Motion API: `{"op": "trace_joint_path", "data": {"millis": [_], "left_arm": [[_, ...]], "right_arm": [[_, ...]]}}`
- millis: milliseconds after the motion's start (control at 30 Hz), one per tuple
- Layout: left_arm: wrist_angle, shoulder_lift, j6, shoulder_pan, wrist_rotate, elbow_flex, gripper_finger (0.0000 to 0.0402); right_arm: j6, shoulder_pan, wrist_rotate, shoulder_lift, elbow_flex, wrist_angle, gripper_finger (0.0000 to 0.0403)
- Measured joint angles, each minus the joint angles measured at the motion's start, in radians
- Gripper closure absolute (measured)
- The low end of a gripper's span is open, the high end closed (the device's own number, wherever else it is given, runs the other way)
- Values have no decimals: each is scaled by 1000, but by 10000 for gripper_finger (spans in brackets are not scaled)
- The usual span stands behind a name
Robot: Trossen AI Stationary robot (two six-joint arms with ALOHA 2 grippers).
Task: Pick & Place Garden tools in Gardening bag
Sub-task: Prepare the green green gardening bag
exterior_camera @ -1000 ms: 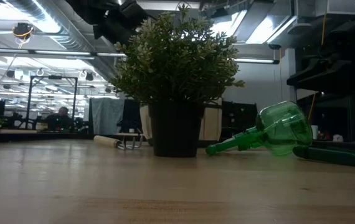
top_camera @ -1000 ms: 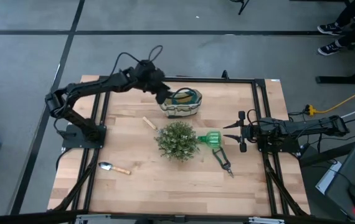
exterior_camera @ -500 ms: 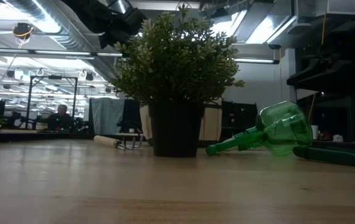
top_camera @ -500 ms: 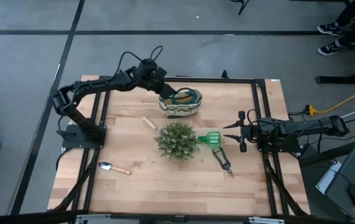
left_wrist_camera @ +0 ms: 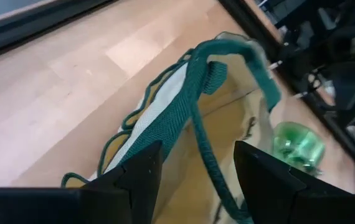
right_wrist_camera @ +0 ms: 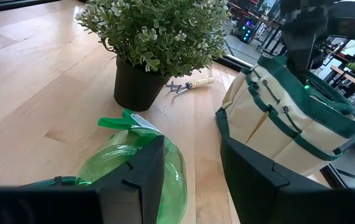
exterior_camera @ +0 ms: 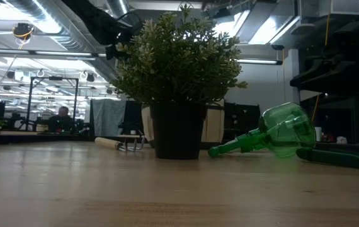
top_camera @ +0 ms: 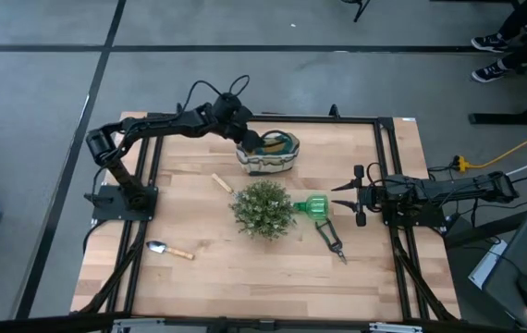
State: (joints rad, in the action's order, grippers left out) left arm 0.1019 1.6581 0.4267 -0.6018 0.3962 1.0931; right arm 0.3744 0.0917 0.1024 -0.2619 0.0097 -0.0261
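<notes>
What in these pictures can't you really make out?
- Inside of the gardening bag: the high view shows it too small, and the left tool covers one end.
- Trowel: outside the low view and both wrist views.
- Pruning shears: cut off by the low view's right edge.
- Short wooden-handled tool: in the high view the potted plant hides its working end.
- Right tool: nothing shows it gripping anything.

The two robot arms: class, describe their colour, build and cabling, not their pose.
Both are dark, jointed arms. The left arm carries a black cable looping above its wrist. The left gripper and right gripper each have two blocky dark fingers.
</notes>
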Motion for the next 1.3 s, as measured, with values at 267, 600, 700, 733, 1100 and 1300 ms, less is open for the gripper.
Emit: {"op": "trace_joint_path", "data": {"millis": [267, 600, 700, 733, 1100, 1300], "left_arm": [[-30, -2, -78, 7, -37, 0, 242], [-62, -2, -146, 8, -12, 0, 387], [-61, -3, -151, 8, -12, 0, 390], [-61, -3, -150, 8, -13, 0, 385], [-118, -21, -311, 73, -153, 0, 391], [-181, -83, -530, 124, -273, 0, 387]], "right_arm": [[0, 0, 0, 0, 0, 0, 243], [0, 0, 0, 0, 0, 0, 243], [0, 0, 0, 0, 0, 0, 243], [0, 0, 0, 0, 0, 0, 243], [0, 0, 0, 0, 0, 0, 243], [0, 0, 0, 0, 0, 0, 243]]}}
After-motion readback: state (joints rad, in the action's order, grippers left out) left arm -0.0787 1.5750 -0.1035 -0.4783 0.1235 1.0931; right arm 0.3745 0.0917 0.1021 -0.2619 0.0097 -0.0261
